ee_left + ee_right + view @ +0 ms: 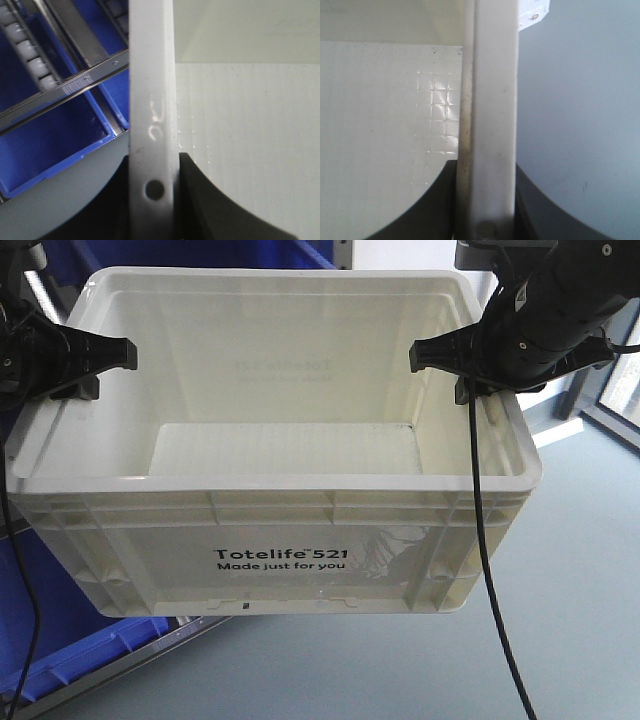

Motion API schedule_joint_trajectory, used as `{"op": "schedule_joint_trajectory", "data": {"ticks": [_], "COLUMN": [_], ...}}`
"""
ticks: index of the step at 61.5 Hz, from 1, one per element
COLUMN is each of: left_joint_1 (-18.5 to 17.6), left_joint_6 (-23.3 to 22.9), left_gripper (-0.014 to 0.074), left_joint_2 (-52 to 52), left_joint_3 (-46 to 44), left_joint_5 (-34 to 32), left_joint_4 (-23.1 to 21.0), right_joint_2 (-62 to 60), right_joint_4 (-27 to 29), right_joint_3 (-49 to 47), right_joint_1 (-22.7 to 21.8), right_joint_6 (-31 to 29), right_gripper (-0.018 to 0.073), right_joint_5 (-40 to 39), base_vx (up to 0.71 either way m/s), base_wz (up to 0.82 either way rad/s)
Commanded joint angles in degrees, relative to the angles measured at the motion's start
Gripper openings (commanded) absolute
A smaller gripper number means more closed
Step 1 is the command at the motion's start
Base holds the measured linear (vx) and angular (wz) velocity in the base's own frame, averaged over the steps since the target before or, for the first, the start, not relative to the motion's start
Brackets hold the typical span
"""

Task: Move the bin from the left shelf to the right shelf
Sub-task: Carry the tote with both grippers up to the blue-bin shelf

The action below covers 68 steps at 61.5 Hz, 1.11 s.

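Note:
The bin [280, 540], a large white tote printed "Totelife 521 Made just for you", hangs in the air between my two arms, level and empty. My left gripper [100, 365] is shut on the bin's left rim, one finger inside the wall and one outside. In the left wrist view that rim [152, 100] runs straight up between the black fingers of the left gripper [152, 162]. On the opposite side, my right gripper [445, 360] is shut on the right rim. The right wrist view shows the rim [492, 90] pinched in the right gripper [487, 170].
A blue bin [90, 650] sits on the metal shelf rail below and left of the tote; it shows again beside the roller tracks [75, 85]. Another blue bin [250, 252] stands behind. Grey floor [580, 570] lies to the right. A black cable [485, 560] hangs from the right arm.

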Motion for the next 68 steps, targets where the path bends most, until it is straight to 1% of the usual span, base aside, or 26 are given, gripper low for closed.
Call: {"op": "schedule_joint_trajectory", "data": {"ticks": [1, 68], "left_joint_1": [0.28, 0.28], "left_joint_6": [-0.83, -0.83], "left_gripper": [-0.0007, -0.0007], "left_joint_2": [-3.38, -3.38], "left_joint_3": [-2.30, -2.30], "left_joint_5": [-5.04, -5.03], "left_joint_4": [3.72, 3.72], "right_joint_2": [-3.19, -3.19], "right_joint_4": [-4.95, -4.95], "right_joint_3": [-2.06, -2.06], "right_joint_1": [-0.73, -0.73], "right_joint_6": [-0.11, -0.11], "right_gripper": [0.0008, 0.0008], "right_joint_5": [-3.05, -3.02], "base_vx": [0.06, 0.04], "base_wz": [0.51, 0.46]}}
